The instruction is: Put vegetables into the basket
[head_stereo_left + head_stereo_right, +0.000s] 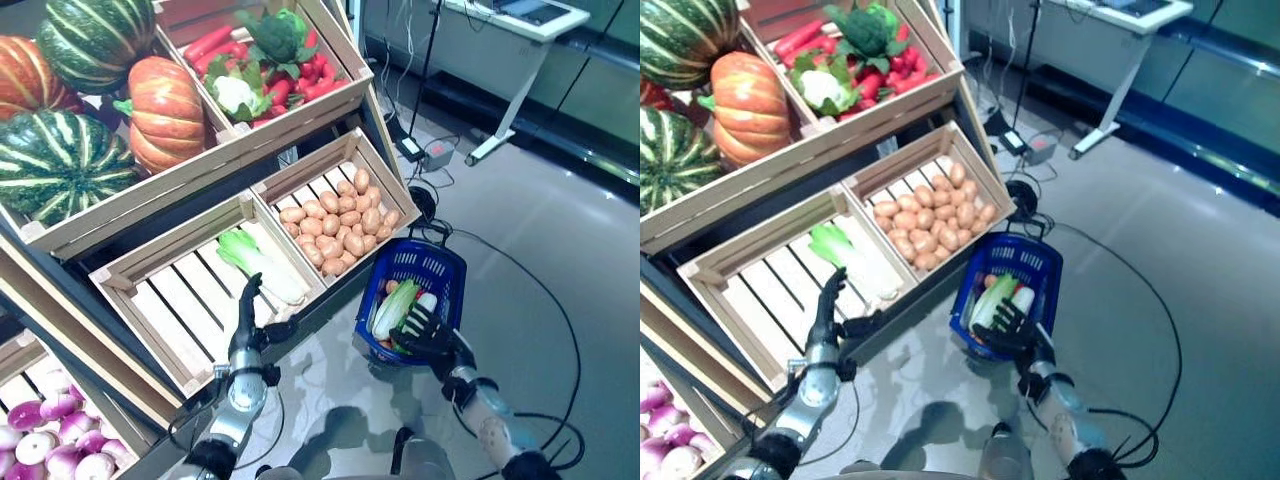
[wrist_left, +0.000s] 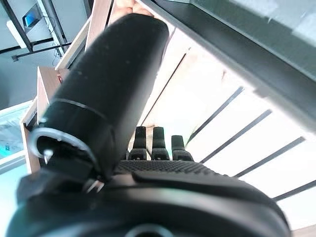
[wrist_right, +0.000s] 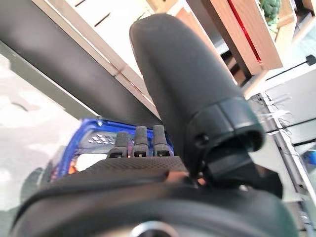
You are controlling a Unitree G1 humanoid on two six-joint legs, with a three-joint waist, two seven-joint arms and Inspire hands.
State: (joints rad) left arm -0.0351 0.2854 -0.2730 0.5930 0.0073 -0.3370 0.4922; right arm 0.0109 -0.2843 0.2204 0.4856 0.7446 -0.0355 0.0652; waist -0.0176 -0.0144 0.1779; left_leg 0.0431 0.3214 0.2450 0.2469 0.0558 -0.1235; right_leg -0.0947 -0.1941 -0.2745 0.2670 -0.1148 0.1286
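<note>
Right hand [image 1: 425,333]: dark, fingers spread and fairly straight, over the near rim of the blue basket [image 1: 440,262]; holds nothing that can be made out.
Left hand [image 1: 248,310]: fingers straight and pointing up, thumb out to the side, empty, at the front edge of the slatted crate [image 1: 150,300], just short of the cabbage there.
Blue basket: on the grey floor [image 1: 560,230] beside the stand, below the potato crate; contains a pale green-and-white leafy vegetable [image 1: 393,310], a white piece [image 1: 427,301] and something orange-red [image 1: 391,286] at its wall.
Cabbage [image 1: 258,262]: long, white stalk, green leaves, lying in the slatted crate toward its right end.
Potatoes [image 1: 335,228]: heaped in the adjoining crate on the right.
Upper shelf: orange pumpkin [image 1: 165,110] and striped green squash [image 1: 55,160] in one crate; red peppers [image 1: 310,78], broccoli [image 1: 275,35] and cauliflower [image 1: 232,93] in the next.
Lower left corner: purple-white turnips [image 1: 45,440].
Background: white table [image 1: 515,20], well apart.
</note>
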